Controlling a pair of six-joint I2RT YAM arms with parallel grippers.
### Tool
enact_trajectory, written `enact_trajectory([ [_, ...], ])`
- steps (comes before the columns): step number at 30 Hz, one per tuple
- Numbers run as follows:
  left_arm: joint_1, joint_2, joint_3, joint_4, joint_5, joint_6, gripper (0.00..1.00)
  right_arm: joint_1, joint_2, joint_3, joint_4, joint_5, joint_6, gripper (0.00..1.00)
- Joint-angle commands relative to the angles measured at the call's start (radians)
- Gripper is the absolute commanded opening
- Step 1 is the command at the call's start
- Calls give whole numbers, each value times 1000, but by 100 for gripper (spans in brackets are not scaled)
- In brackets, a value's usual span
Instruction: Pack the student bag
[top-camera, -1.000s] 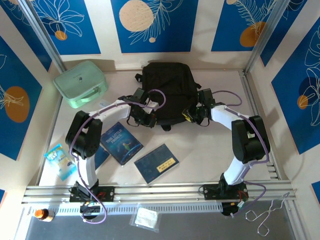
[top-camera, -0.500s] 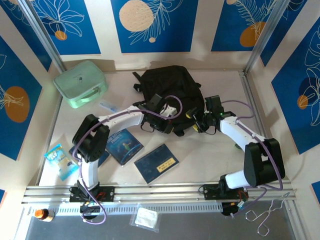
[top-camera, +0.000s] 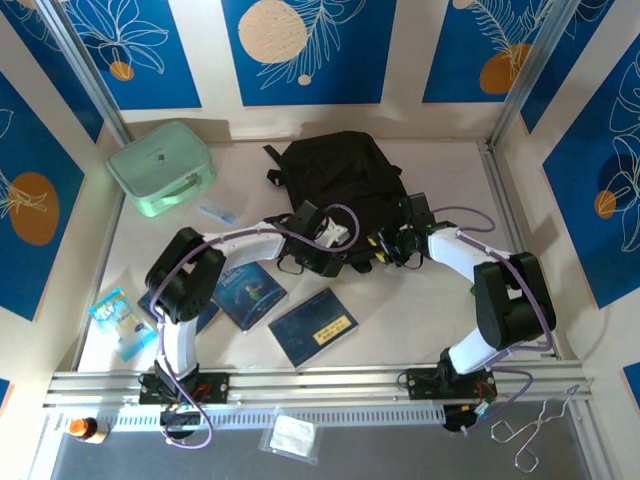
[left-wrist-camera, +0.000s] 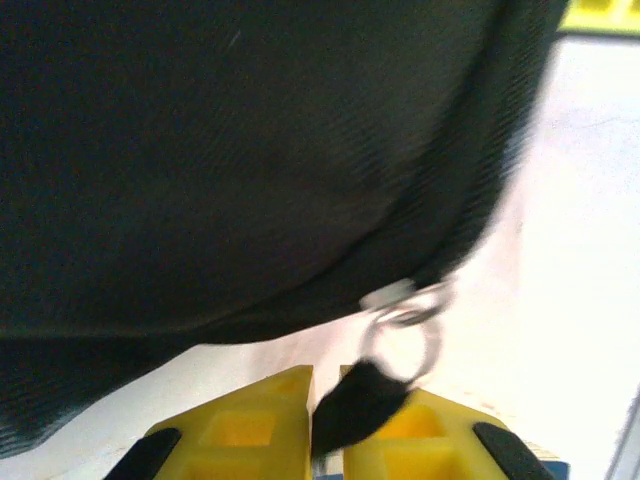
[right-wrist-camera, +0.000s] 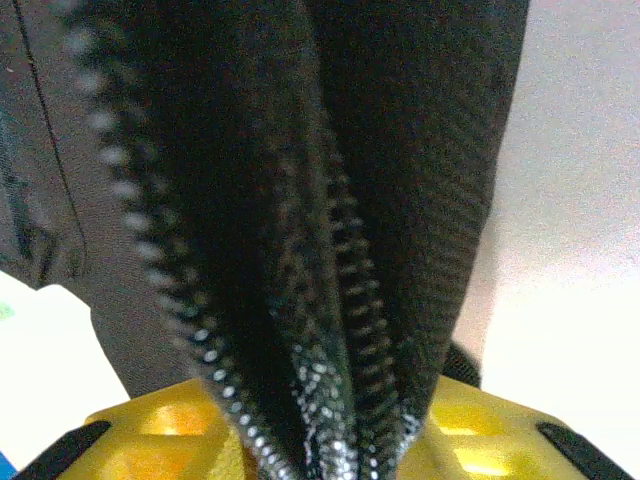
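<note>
A pale bench (top-camera: 420, 320) is boxed in by three cream walls (top-camera: 402, 60) hung with deep blue panels (top-camera: 330, 75) bearing white leaves and orange or cream discs. Bare aluminium posts (top-camera: 85, 75) rise at the two far corners. A metal rail (top-camera: 330, 383) edges the near side, and the light is bright and even.

The left arm (top-camera: 240, 238) and right arm (top-camera: 455, 250) have white links (top-camera: 175, 345), bulky black joints (top-camera: 182, 278) and looping purple cables (top-camera: 348, 210). The left gripper (left-wrist-camera: 326, 410) and right gripper (right-wrist-camera: 325, 440) have yellow fingers (left-wrist-camera: 240, 430) with black corners.
</note>
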Motion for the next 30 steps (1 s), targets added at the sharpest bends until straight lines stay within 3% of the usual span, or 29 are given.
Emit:
enact_trajectory([
  [1,24,-68,-40,96,32,56,13,10,-6,22,0,6,-12,30],
  [10,45,-115,-117,218,82,66,6,9,-10,25,3,9,-23,19],
  [15,50,-132,-149,237,126,91,29,9,-7,25,10,5,-24,20],
  [18,48,-132,-174,280,178,86,36,9,-4,27,10,2,-27,20],
  [30,41,-55,-170,433,122,7,42,11,4,29,21,-2,-24,20],
])
